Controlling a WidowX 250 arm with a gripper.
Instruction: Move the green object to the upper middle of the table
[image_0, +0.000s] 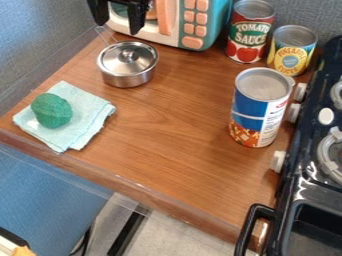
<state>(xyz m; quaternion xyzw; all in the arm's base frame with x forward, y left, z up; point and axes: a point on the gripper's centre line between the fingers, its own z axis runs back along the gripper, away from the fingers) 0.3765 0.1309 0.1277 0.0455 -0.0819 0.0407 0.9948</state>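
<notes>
As I log the camera view, the gripper (119, 24) hangs at the top edge, left of centre, in front of the toy microwave (190, 24) and above the pot (129, 77). Jaws: apart, with nothing clamped between them.

Task object: the green object (52, 110), rounded and rough-surfaced, rests on the folded pale blue-green cloth (88, 119) at the left of the table (177, 117). I note it sits towards the cloth's left side, well apart from the jaws. The cloth lies flat near the table's front edge, slightly askew.

Surroundings: the pot is metal, upright and lidded, between the cloth and the microwave; its wire handle (103, 36) points to the upper left. Towards the upper right, I record a red can (248, 32) just beside a shorter yellow can (291, 54). A blue and white can (252, 107) stands upright in front of them, nearer the camera. The black stove (304, 182) runs along the right side, its pale knobs facing the table and a black handle (248, 227) at the lower right.
</notes>
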